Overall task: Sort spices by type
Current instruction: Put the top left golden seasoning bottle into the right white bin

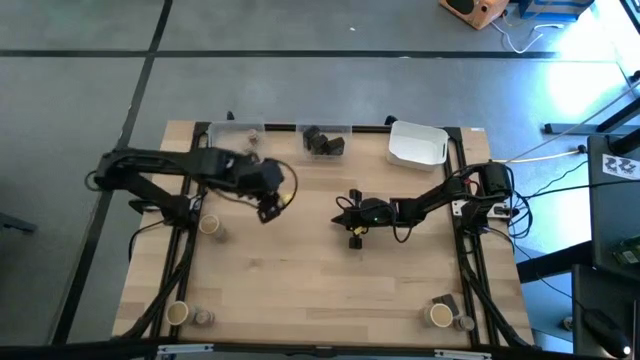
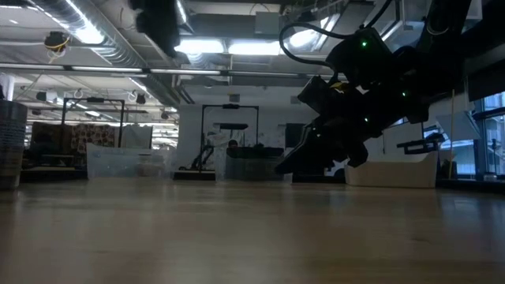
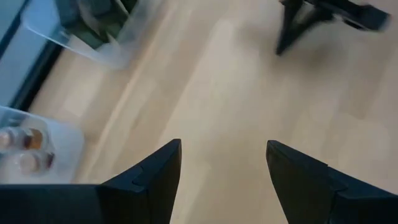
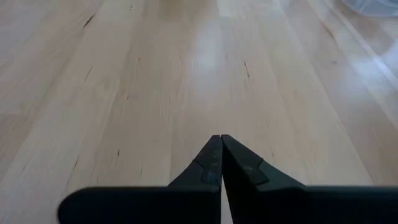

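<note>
High view, tubs: three along the far edge, a clear tub point(image 1: 238, 131) with pinkish jars point(image 1: 253, 131), another point(image 1: 325, 133) with dark blocks point(image 1: 322, 142), and a white tub point(image 1: 417, 144).
Loose spices: three tan cylinders, at point(image 1: 209, 225), point(image 1: 177, 313) and point(image 1: 440, 316).
Left gripper point(image 1: 268, 210): mid-table, fingers spread, holding nothing.
Right gripper point(image 1: 340, 217): table centre, fingers pressed together, nothing between them.

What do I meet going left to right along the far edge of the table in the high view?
Clear tub holding pinkish jars → clear tub holding dark grey blocks → white tub, which looks empty.
</note>
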